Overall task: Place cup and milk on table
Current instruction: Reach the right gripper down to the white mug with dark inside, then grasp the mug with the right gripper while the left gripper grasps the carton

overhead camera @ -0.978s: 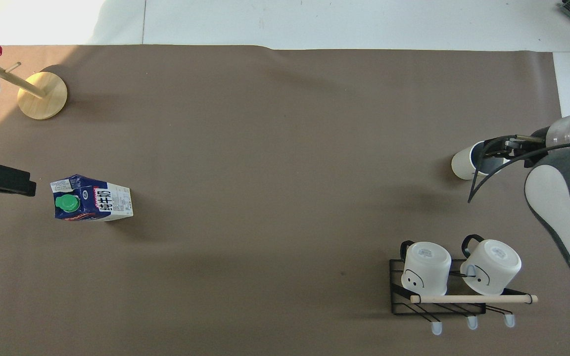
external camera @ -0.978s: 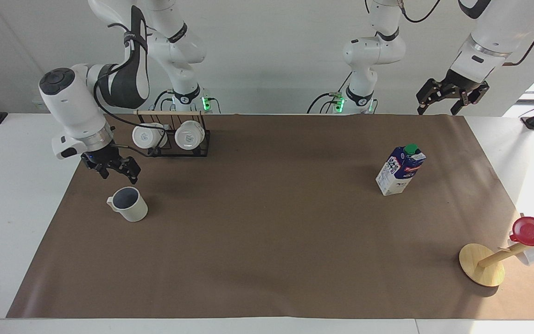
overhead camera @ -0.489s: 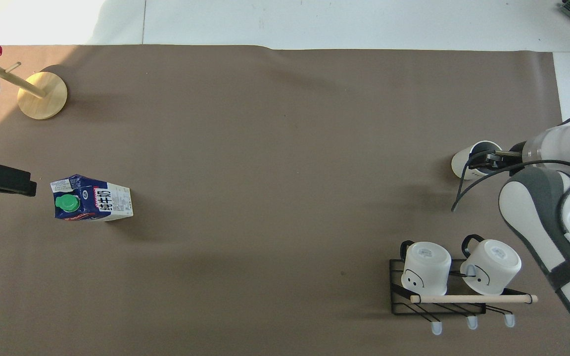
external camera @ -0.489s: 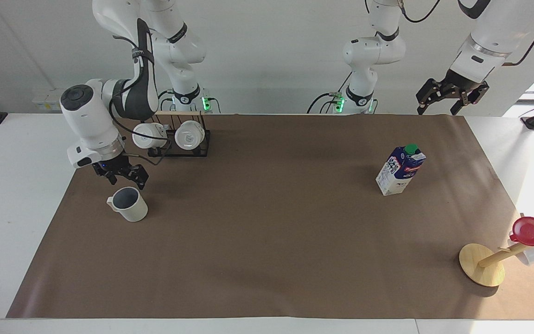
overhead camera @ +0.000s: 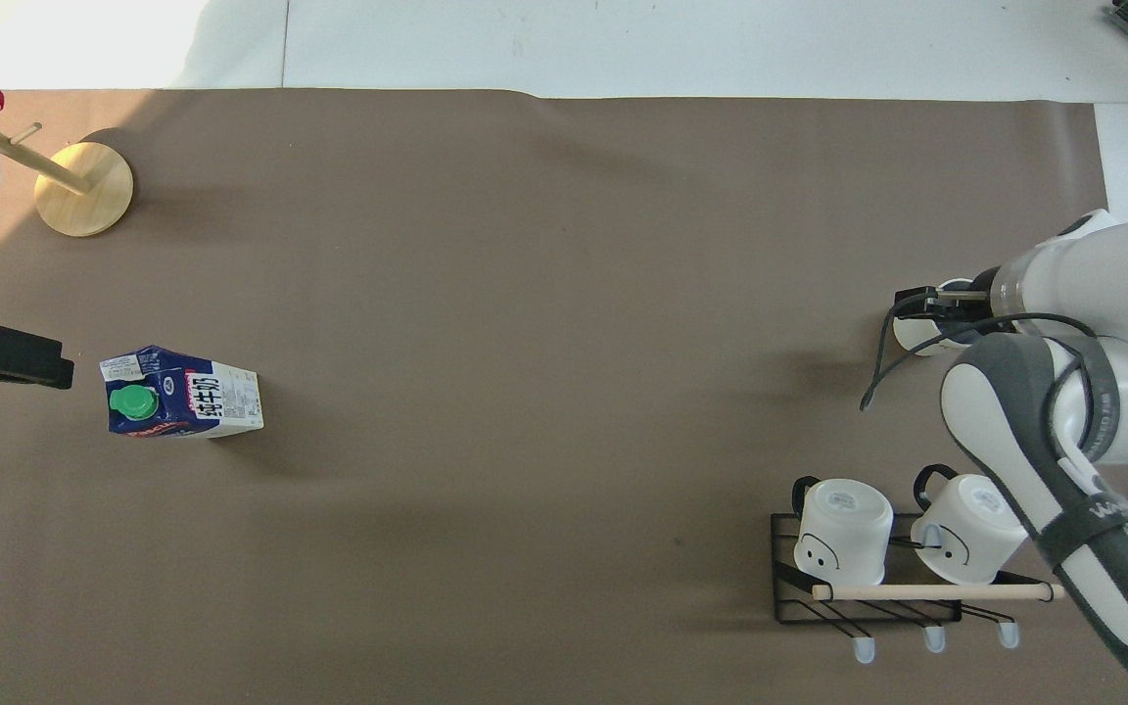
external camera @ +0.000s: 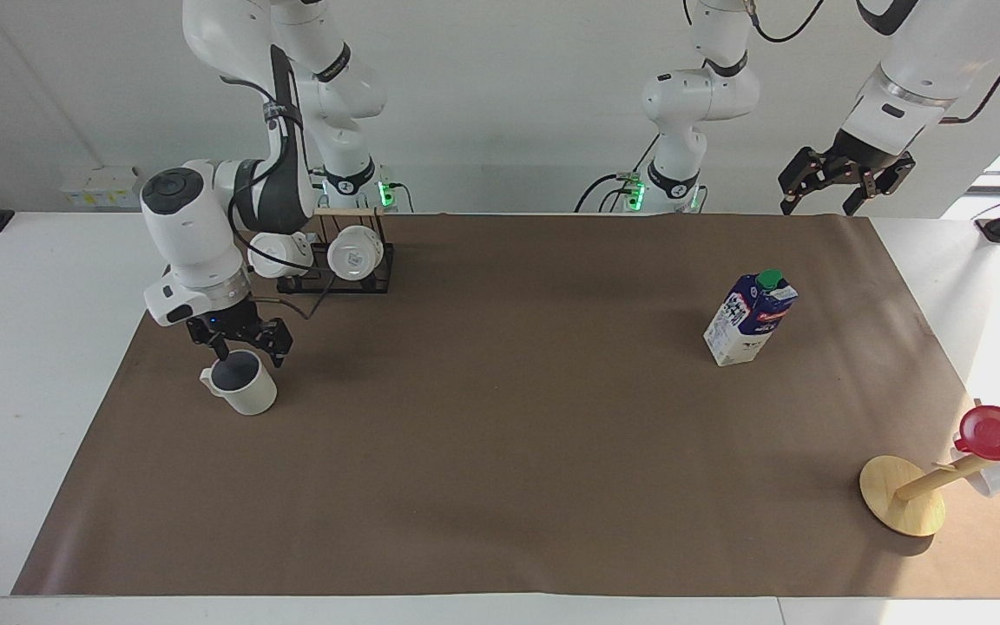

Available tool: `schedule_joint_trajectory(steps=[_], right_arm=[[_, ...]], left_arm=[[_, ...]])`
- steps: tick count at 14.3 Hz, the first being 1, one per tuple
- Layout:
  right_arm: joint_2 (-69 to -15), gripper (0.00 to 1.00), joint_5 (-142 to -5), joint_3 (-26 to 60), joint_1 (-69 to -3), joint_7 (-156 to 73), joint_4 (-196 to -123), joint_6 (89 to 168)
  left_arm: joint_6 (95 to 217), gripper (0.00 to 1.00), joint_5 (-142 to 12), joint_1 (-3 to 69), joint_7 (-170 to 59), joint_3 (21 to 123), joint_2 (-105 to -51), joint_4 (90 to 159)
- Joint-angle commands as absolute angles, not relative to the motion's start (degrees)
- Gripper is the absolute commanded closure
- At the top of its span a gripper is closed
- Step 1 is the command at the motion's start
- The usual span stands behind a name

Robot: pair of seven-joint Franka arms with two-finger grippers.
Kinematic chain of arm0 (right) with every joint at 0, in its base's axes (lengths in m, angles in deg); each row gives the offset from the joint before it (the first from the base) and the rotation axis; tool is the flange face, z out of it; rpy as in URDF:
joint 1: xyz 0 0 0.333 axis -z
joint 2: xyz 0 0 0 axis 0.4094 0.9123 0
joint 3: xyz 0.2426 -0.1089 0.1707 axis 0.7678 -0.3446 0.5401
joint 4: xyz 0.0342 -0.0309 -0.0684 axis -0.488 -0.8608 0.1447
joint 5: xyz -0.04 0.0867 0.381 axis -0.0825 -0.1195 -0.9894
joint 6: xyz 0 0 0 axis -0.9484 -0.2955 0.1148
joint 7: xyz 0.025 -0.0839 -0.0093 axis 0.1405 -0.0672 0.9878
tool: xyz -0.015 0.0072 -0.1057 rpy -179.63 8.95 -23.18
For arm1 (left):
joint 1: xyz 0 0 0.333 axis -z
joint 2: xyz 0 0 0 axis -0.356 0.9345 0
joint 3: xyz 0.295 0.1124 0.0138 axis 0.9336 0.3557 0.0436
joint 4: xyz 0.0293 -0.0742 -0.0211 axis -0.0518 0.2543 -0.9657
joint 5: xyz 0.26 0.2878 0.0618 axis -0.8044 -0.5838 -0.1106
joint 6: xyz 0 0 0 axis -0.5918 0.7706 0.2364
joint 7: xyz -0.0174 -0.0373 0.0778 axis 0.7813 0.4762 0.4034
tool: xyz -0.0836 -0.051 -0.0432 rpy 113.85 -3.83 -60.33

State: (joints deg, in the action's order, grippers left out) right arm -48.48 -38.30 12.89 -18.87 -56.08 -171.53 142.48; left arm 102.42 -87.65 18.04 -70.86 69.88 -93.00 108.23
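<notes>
The cream-white cup (external camera: 244, 389) stands upright on the brown paper of the table (external camera: 509, 451), toward the right arm's end. My right gripper (external camera: 246, 345) is open just above its dark inside and rim; I cannot tell if the fingers touch it. In the overhead view the right gripper (overhead camera: 928, 313) covers most of the cup (overhead camera: 910, 336). The milk (external camera: 750, 319) stands upright toward the left arm's end and shows in the overhead view too (overhead camera: 182, 403). My left gripper (external camera: 845, 184) waits open and empty, raised above the left arm's end of the paper.
A black wire rack (external camera: 339, 260) holding two glossy white mugs stands nearer to the robots than the cup. A wooden mug tree (external camera: 904, 495) with a red cup (external camera: 995, 432) stands at the left arm's end, farther from the robots than the milk.
My right gripper has moved from beside the cup to above it and has come lower. The cup, the milk and the left arm have not moved.
</notes>
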Motion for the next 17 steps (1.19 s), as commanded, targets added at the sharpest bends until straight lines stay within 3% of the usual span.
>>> schedule_joint_trajectory(steps=[1, 7, 12, 15, 16, 17], right_arm=[[-46.5, 0.00, -37.3, 13.0, -19.3, -56.1, -170.4, 143.5], [-46.2, 0.00, -37.3, 13.0, -18.3, -55.0, -171.0, 144.5], [-44.0, 0.09, -37.3, 13.0, -17.8, -55.1, -171.3, 144.9], [-42.8, 0.24, -37.3, 13.0, -17.7, -54.7, -171.6, 146.5], [-42.4, 0.33, -37.3, 12.9, -17.5, -53.5, -171.4, 146.7], [-42.3, 0.54, -37.3, 12.9, -17.3, -52.5, -171.3, 146.8]], left_arm=[[102.5, 0.00, -88.1, 17.2, -71.3, 69.3, -94.5, 109.8], [109.2, 0.00, -88.1, 17.6, -71.2, 69.3, -97.2, 118.0], [116.0, 0.00, -88.1, 17.5, -71.1, 69.3, -98.6, 124.7], [120.6, 0.00, -88.1, 17.7, -71.1, 69.3, -100.0, 129.6], [121.1, 0.00, -88.1, 17.7, -71.1, 69.3, -100.1, 130.3], [121.6, 0.00, -88.1, 17.8, -71.1, 69.3, -100.1, 130.9]])
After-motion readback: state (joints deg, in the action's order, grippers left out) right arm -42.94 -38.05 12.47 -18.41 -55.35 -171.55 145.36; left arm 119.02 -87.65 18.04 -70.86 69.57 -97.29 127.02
